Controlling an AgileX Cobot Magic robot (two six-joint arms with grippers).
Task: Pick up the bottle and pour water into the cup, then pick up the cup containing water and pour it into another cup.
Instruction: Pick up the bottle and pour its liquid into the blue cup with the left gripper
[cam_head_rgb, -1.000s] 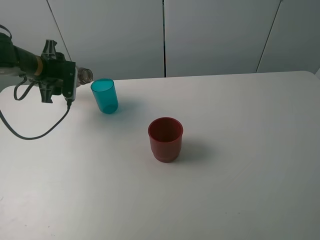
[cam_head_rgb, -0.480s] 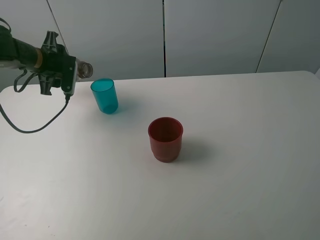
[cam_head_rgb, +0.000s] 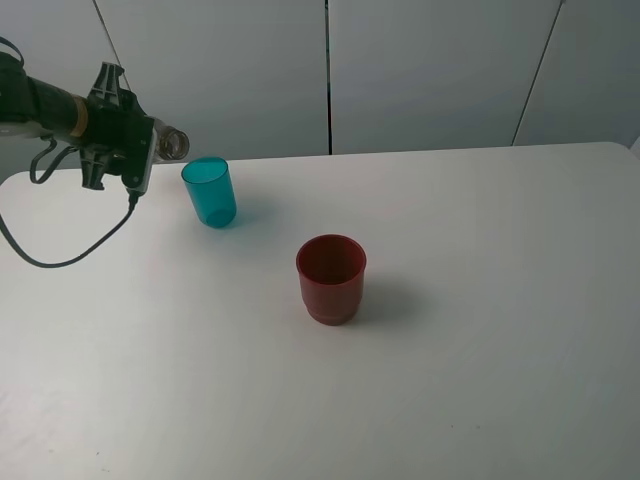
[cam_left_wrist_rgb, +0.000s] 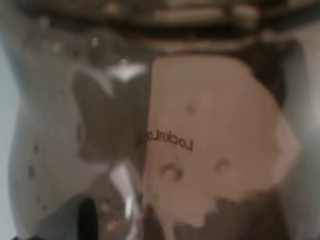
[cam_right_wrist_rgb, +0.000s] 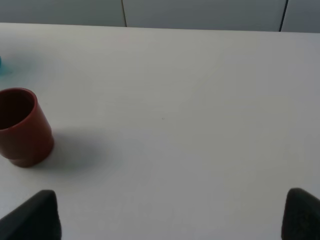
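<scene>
White surface (cam_head_rgb: 480, 350) holds the red cup (cam_head_rgb: 330, 278), with the teal cup (cam_head_rgb: 210, 192) standing at its 10 o'clock. At the teal cup's 10 o'clock, the left hand (cam_head_rgb: 135, 150) clamps the bottle (cam_head_rgb: 173, 145) nearly level, mouth near the rim. The right hand (cam_right_wrist_rgb: 166, 219) gapes wide.

The left arm (cam_head_rgb: 40, 105) is black with a tan band near the wrist, and a black cable (cam_head_rgb: 60, 264) loops beneath. The right fingertips (cam_right_wrist_rgb: 35, 217) look black.
</scene>
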